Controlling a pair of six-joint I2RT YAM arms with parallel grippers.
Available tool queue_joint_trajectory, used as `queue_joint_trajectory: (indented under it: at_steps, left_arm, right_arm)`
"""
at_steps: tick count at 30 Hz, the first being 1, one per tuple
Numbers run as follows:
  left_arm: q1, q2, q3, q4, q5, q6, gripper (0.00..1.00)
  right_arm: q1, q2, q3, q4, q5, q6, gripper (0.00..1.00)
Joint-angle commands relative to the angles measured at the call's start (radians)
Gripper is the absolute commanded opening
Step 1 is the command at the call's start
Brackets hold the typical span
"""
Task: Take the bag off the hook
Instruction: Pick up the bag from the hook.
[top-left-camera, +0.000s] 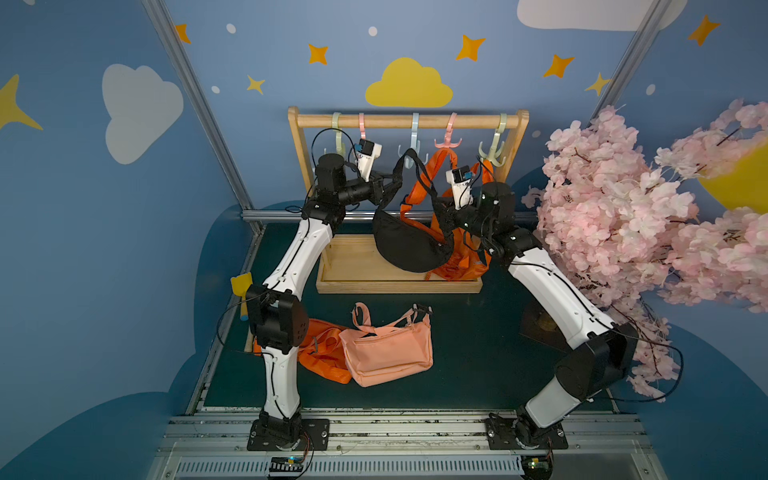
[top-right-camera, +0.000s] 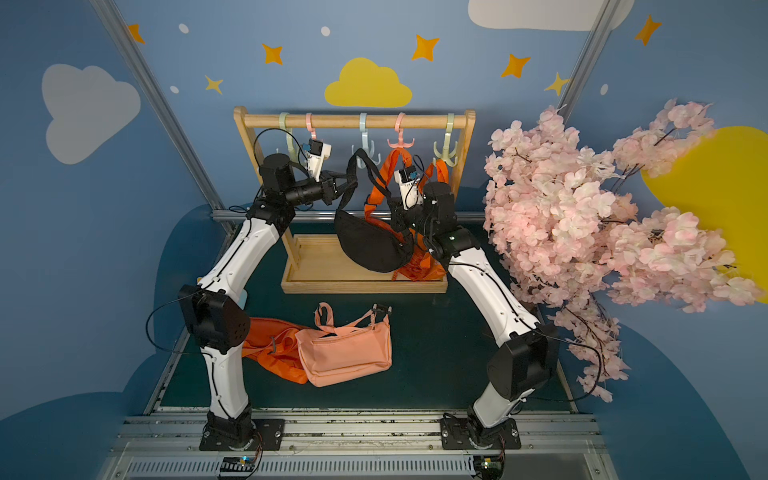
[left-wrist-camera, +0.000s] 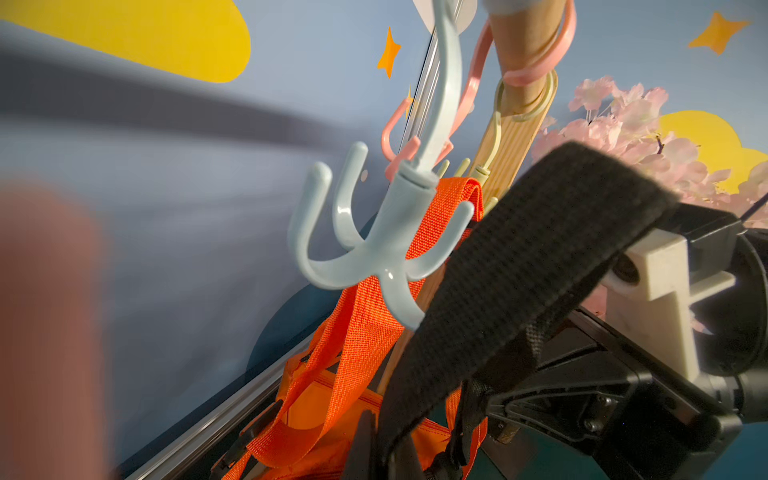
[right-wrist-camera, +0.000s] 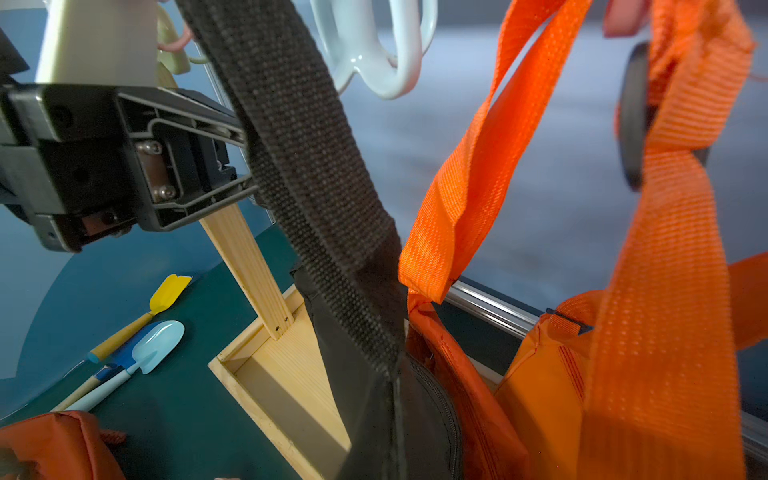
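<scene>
Two grippers share one load, the black bag (top-left-camera: 409, 245). It hangs under the middle of the wooden rack (top-left-camera: 409, 121), and its body is above the rack's tray; I think it does not rest on the tray, but I am not sure. Its strap (top-left-camera: 397, 174) goes up to the blue hook (top-left-camera: 414, 143), the middle hook on the rack's bar.

The left gripper (top-left-camera: 386, 185) has its jaws pressed together on the strap, on the side toward the rack's left post, about halfway between the bar and the tray. The right gripper (top-left-camera: 444, 222) pinches the strap low down, near the place where it joins the bag body, on the side toward the rack's right post.

I judge this division has a reason. The low grip carries the weight, so the strap becomes slack. The high grip can then guide the loop up and over a prong.

In the left wrist view the strap passes in front of one lower prong of the blue hook, and I cannot tell if it is hooked on it or already free.

The orange bag (top-left-camera: 457, 266) hangs just behind, from the pink hook (top-left-camera: 448, 141) on the same bar, so its straps could catch.

A pink bag (top-left-camera: 386, 349) lies flat in front of the rack, probably removed already.
</scene>
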Motion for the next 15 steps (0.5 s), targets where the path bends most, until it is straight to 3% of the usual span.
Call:
queue_joint_trajectory:
  at_steps: [1, 15]
  left_arm:
    - [-0.004, -0.037, -0.012, 0.038, 0.006, 0.001, 0.04]
    - [-0.008, -0.072, -0.041, 0.067, 0.013, -0.021, 0.04]
  right_arm:
    - [-0.005, -0.033, -0.008, 0.03, 0.006, 0.023, 0.0]
    - [-0.005, -0.088, -0.049, 0.048, 0.019, 0.021, 0.0]
